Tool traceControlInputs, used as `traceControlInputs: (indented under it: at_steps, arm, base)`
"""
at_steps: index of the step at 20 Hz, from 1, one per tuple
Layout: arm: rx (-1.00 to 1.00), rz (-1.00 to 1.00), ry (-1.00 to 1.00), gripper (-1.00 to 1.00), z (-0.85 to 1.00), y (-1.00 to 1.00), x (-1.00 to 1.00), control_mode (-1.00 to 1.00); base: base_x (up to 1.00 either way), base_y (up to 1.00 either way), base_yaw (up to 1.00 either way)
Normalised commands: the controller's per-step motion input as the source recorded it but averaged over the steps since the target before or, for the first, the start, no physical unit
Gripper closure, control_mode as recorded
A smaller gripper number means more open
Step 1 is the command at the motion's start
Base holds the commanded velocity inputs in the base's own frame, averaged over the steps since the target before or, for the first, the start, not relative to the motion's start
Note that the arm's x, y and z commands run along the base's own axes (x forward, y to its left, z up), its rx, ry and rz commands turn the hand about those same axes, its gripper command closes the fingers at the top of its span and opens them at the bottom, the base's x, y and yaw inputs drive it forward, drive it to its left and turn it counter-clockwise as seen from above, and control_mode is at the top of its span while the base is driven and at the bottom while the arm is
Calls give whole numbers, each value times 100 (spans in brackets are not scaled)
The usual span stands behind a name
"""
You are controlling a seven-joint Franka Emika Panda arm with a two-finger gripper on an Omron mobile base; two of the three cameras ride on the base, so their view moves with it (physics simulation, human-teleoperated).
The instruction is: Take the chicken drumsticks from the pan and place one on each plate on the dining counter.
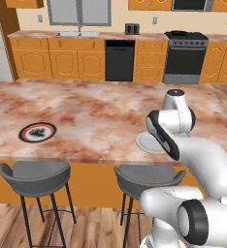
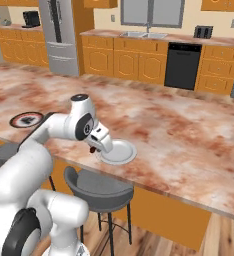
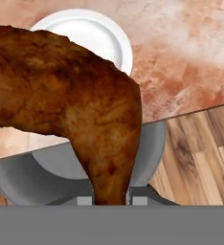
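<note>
Broadly, one dining counter (image 2: 189,150) carries two plates, the white plate (image 2: 120,151) at its near edge and the dark-rimmed plate (image 1: 37,131) further along, while one gripper (image 2: 94,148) beside the white plate clamps one drumstick (image 3: 85,119).

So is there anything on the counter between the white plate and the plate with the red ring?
No. In the left base view, only bare marbled dining counter lies between the white plate and the red-ringed plate.

Two grey stools (image 1: 35,175) stand on the wood floor (image 3: 200,153). Far behind the stools is a black dishwasher (image 1: 120,60). A black stove (image 1: 185,57) is near the dishwasher.
</note>
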Motion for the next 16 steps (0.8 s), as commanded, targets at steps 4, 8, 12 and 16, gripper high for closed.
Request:
traceControlInputs:
  at_steps: [4, 8, 12, 16]
  arm:
    - [0, 1, 0, 100, -3, -13, 58, -100]
    - [0, 3, 2, 100, -21, -24, 38, -100]
    - [2, 7, 1, 100, -27, -31, 25, -100]
    - [0, 8, 1, 100, -49, -6, 3, -100]
  base:
    - [0, 0, 0]
    - [0, 0, 0]
    - [0, 0, 0]
    - [0, 0, 0]
